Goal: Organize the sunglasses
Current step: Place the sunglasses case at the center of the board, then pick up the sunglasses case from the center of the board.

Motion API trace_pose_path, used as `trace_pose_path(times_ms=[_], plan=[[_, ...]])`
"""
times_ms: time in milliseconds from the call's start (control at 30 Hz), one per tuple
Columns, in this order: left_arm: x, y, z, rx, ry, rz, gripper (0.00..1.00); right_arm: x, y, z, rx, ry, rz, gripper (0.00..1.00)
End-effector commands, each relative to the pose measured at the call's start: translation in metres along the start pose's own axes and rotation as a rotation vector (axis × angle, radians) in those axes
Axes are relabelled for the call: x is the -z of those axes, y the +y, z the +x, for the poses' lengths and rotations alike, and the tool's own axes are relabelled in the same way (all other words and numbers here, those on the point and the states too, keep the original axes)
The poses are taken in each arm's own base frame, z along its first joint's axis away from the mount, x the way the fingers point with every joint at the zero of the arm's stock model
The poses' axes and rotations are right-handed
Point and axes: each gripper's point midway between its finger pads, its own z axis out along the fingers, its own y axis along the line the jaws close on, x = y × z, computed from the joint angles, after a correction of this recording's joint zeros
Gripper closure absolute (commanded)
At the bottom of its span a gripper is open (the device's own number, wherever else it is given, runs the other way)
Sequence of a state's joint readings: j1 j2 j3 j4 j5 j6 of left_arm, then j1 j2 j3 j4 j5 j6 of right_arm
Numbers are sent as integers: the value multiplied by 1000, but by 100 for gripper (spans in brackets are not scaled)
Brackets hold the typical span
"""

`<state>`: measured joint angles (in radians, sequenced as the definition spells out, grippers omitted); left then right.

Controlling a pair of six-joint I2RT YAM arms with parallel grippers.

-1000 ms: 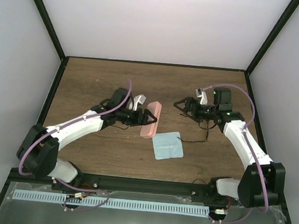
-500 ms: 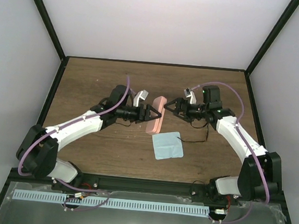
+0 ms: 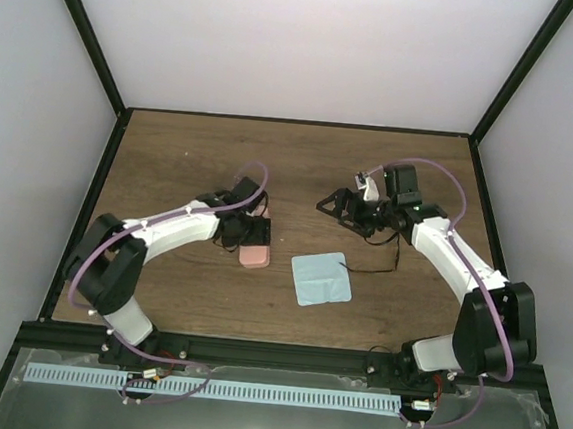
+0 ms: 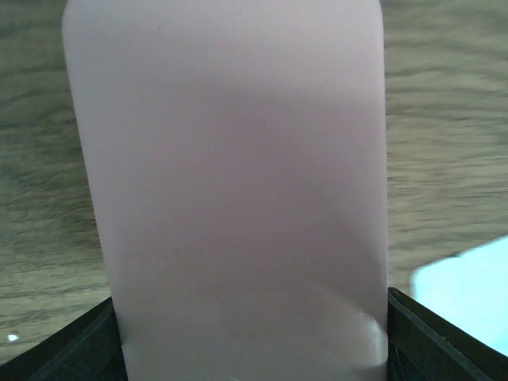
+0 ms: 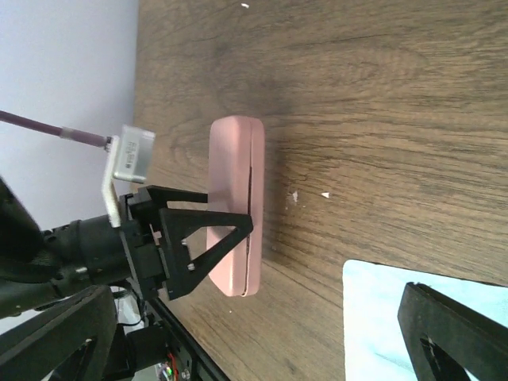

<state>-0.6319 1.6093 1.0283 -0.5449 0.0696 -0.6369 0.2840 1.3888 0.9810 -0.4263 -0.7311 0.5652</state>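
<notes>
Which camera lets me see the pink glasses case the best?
The right wrist view: nearly the whole pink case shows there, seam and all, pinched by the left gripper. The left wrist view is so close that the case fills it. In the top view the gripper covers most of the case.

The glasses case (image 3: 255,259) is held just above the table (image 3: 171,154) between the left gripper's (image 3: 254,244) fingers, with the cloth (image 3: 321,279) just right of it.
</notes>
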Motion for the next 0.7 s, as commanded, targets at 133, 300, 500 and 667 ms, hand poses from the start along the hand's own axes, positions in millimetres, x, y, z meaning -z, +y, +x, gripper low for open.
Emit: trace_pose_path(times_ms=[133, 300, 500, 667], plan=[[-25, 17, -1, -53, 10, -233, 14, -5, -20, 4, -25, 13, 98, 0], [-13, 10, -16, -88, -32, -234, 0, -7, -44, 0, -14, 15, 298, 0], [36, 25, -32, 7, -149, -109, 0, -42, -28, 2, 82, 70, 438, 0], [59, 95, -16, 221, -175, -57, 0, -88, -10, 9, 197, 132, 573, 0]])
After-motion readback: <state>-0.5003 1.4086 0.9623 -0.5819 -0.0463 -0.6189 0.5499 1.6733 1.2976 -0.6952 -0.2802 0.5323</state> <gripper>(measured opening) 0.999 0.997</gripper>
